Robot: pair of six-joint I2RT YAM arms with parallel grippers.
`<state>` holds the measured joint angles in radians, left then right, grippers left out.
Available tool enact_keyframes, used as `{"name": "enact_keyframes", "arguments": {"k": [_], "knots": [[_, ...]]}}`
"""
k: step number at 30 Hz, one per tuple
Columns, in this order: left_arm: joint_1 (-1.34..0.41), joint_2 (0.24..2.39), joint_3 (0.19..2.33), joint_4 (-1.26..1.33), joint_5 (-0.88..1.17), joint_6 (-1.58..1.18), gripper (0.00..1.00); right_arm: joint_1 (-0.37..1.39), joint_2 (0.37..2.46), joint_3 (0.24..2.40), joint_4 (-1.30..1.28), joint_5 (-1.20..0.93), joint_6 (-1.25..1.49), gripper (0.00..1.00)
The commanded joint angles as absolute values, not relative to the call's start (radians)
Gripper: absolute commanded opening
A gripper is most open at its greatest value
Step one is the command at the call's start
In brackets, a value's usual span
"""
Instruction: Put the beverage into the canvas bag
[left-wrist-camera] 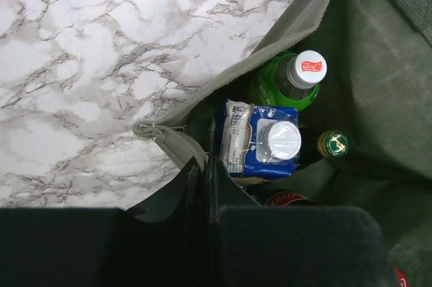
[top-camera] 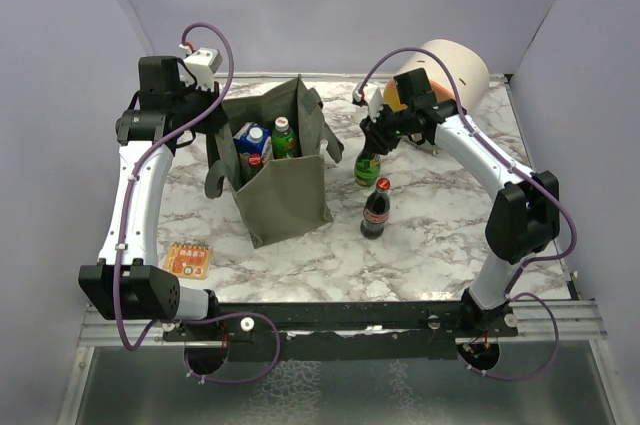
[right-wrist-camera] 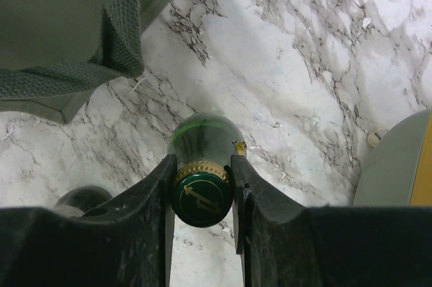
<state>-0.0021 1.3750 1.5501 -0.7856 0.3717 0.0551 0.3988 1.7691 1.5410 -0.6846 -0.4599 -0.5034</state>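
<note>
Right hand clamps the capped neck of a green glass bottle, one finger on either side of the gold-banded top. The bottle stands upright on the marble-patterned bench, just to the right of the canvas bag and outside it. Left hand is pinched nearly closed on the fabric of the bag's far-left rim, with the cloth caught between its fingers.

The olive-green bag stands upright and open at the left-centre of the bench, and one loop handle hangs down its left side. Inside it, seen from the left wrist camera, sit a blue carton with a white screw cap, a green bottle with a white cap on its far side, and a dark bottle with a green cap to the carton's right. Something red-topped shows below the carton, mostly hidden.

A cola bottle with a red cap stands on the bench just nearer than the gripped bottle. A cream-and-orange cylinder lies at the far right, behind the right arm. An orange packet lies flat at the near left.
</note>
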Motion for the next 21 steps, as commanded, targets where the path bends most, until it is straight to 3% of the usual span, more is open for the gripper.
{"name": "enact_keyframes", "arguments": {"k": [1, 10, 21], "knots": [[-0.005, 1.375, 1.534, -0.773, 0.434, 0.041, 0.05, 0.399, 1.748, 1.536, -0.678, -0.461, -0.503, 0.06], [-0.005, 1.37, 1.535, -0.774, 0.468, 0.059, 0.0, 0.398, 1.684, 1.631, -0.693, -0.449, -0.479, 0.02], [-0.005, 1.376, 1.534, -0.777, 0.465, 0.082, 0.0, 0.404, 1.657, 2.017, -0.768, -0.475, -0.379, 0.01]]}}
